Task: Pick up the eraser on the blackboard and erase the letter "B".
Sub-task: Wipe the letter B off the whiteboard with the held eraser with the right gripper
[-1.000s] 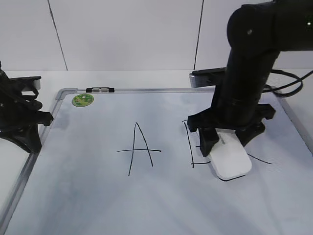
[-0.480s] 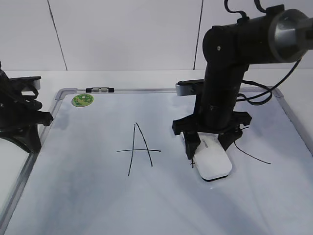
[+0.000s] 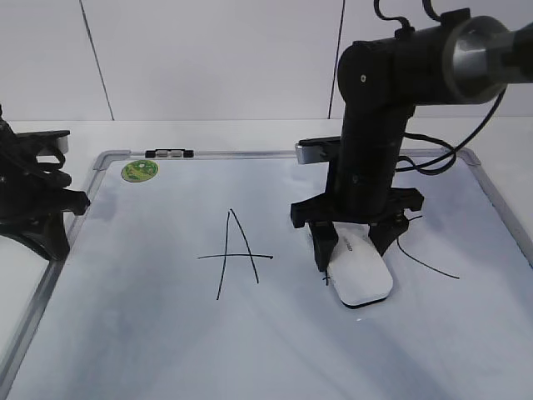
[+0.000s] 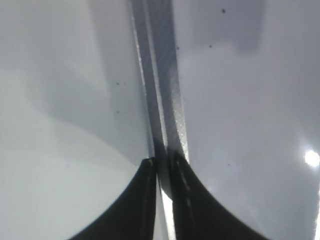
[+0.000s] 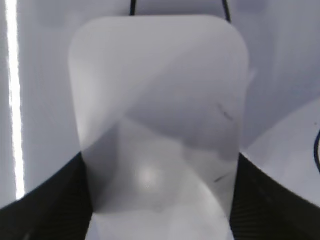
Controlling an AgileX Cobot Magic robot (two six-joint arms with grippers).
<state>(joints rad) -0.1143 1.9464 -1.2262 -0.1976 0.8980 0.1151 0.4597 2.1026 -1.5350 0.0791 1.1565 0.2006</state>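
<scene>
The exterior view looks down at a slant from in front of the desk, taking in nearly the whole blackboard (image 3: 166, 333), with the wall behind it at the top and both arms at the sides.

The left wrist view looks steeply down, very close, past its closed fingers (image 4: 182, 200) onto the board's grey frame (image 4: 167, 95); this is the left edge seen in the exterior view.

The right wrist view also sits very near, facing down along its fingers (image 5: 45, 205) onto the eraser (image 5: 160, 115), which fills most of the picture. The exterior view shares that eraser (image 3: 360, 271) near the board's middle.
</scene>
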